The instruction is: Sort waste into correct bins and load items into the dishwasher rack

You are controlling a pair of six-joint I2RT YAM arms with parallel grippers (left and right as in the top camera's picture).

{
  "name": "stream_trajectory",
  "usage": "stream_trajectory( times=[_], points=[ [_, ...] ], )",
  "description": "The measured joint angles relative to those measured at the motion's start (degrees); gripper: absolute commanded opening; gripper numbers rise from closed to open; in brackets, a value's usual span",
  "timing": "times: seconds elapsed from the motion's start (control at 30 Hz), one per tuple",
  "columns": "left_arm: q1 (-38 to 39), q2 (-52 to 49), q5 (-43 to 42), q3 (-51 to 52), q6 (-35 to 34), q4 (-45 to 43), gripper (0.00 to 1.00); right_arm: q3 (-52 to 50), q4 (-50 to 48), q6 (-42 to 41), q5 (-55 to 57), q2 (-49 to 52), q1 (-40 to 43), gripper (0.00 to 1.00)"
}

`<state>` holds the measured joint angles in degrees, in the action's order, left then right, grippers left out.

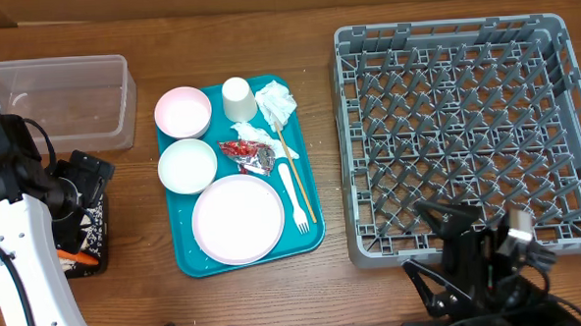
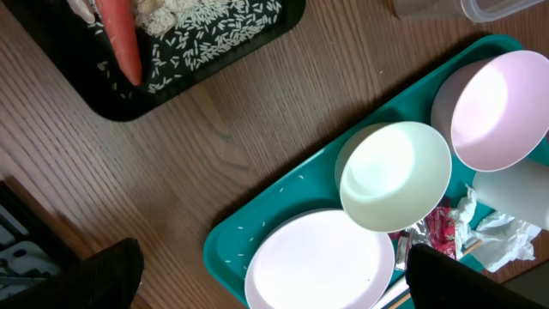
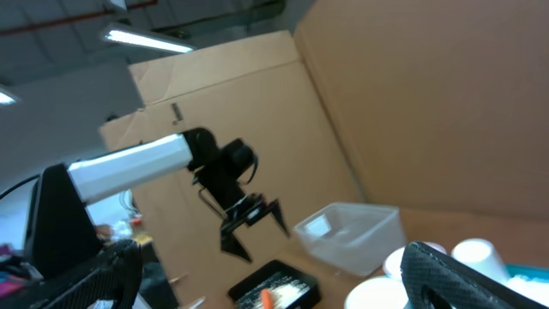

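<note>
A wood-grain table (image 1: 314, 24). At centre, a glossy teal tray (image 1: 178, 229) holds these things:

- a flat round white plate (image 1: 238, 218)
- two smooth round bowls (image 1: 182, 112)
- a cylindrical cup (image 1: 238, 98)
- a white plastic fork (image 1: 293, 194)
- thin wooden chopsticks (image 1: 297, 177)
- crumpled white napkins (image 1: 275, 103)
- a crinkled red-and-silver wrapper (image 1: 248, 153)

To its right stands the square grey rack (image 1: 466, 136), a lattice of upright pegs. At far left is a clear rectangular tub (image 1: 57, 99). Near it, a flat black tray (image 2: 257, 34) carries scattered rice (image 2: 214, 39) and a smooth orange carrot (image 2: 120, 34).

The left gripper (image 2: 273, 253) hangs near the black tray, fingers spread wide, grasping nothing. The right gripper (image 3: 270, 253), by the rack's front edge, is likewise spread and holds nothing.
</note>
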<state>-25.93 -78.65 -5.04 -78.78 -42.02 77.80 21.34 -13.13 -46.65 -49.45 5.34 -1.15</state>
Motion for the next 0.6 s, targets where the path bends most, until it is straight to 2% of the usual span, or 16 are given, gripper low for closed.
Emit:
stream_trajectory(
  times=[0.4,0.6],
  points=[
    [0.00,0.00,-0.37,0.00,-0.02,0.02,1.00,27.08,7.10,11.23,-3.69,31.04,-0.02,1.00],
    [0.00,0.00,-0.37,0.00,-0.02,0.00,1.00,34.99,20.98,21.11,-5.14,43.95,-5.16,1.00]
  ],
)
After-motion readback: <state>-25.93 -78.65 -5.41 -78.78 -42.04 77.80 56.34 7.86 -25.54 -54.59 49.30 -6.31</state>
